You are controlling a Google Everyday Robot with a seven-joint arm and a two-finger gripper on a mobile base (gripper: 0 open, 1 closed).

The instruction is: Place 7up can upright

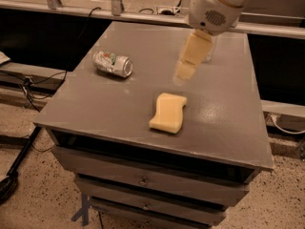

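Observation:
The 7up can (112, 63) lies on its side on the left part of the grey table top (95, 104), its silver top pointing right. My gripper (181, 75) hangs from the white arm (214, 6) above the middle of the table. It is to the right of the can and apart from it. It holds nothing that I can see.
A yellow sponge (167, 112) lies near the table's front centre, just below the gripper. A clear bottle (208, 56) stands at the back, mostly hidden behind the arm. Drawers (143, 180) sit under the top. Cables lie on the floor at left.

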